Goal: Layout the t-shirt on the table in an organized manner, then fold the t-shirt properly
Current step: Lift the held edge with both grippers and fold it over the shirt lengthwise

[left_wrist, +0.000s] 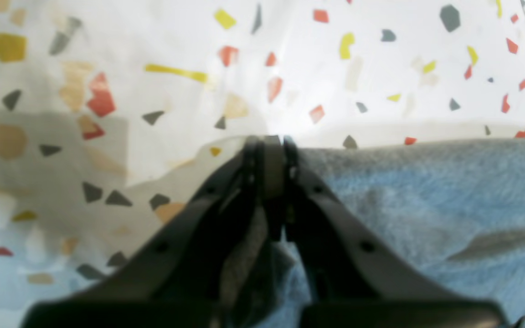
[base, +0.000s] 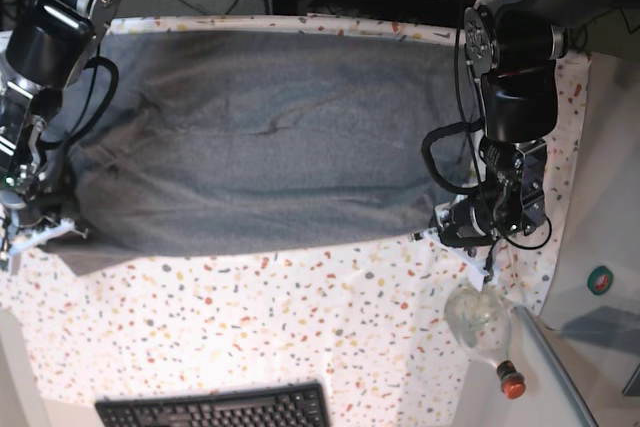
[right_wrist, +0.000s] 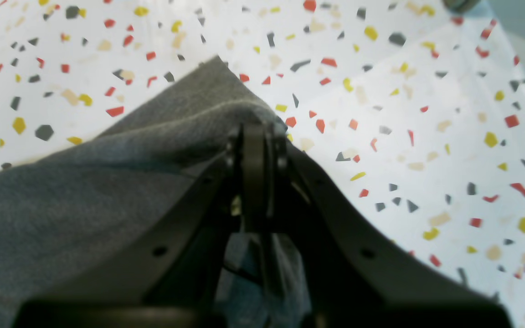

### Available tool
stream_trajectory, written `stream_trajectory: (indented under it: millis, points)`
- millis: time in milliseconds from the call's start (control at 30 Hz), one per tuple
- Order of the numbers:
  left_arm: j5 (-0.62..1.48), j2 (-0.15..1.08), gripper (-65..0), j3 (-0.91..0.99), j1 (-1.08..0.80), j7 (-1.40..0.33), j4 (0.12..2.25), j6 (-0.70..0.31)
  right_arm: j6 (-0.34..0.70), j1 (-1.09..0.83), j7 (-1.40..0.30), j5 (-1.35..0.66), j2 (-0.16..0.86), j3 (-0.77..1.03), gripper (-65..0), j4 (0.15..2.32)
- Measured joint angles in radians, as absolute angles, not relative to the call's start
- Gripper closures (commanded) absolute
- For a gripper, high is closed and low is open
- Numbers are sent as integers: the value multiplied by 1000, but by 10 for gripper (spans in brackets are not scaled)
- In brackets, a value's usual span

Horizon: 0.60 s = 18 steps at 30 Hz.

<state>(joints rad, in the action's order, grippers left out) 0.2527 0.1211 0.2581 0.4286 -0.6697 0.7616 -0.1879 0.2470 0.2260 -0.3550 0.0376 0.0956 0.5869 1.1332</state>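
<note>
— Where now? T-shirt (base: 260, 147) spread flat across desk (base: 250, 317), above keyboard (base: 215, 409).
— Left claw (left_wrist: 271, 146) and right claw (right_wrist: 255, 136) clamped on opposite hem corners. Best lifted evenly, kept taut.

Dark-grey t-shirt (base: 260, 147) spread flat across speckled table (base: 250, 327)

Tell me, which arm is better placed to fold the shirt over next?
Neither, probably: the left pincer and the right pincer each pinch a near corner of the t-shirt, so both look equally ready.
</note>
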Motion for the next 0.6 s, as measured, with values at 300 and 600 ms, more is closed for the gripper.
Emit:
stream_trajectory:
  millis: [300, 600]
  points:
    - [257, 121, 0, 257, 478, -640, 823, -188, 247, 367, -324, 38, 195, 570, 0, 903]
    - [254, 107, 0, 255, 439, -635, 888, -188, 247, 399, 99, 38, 315, 294, 0, 562]
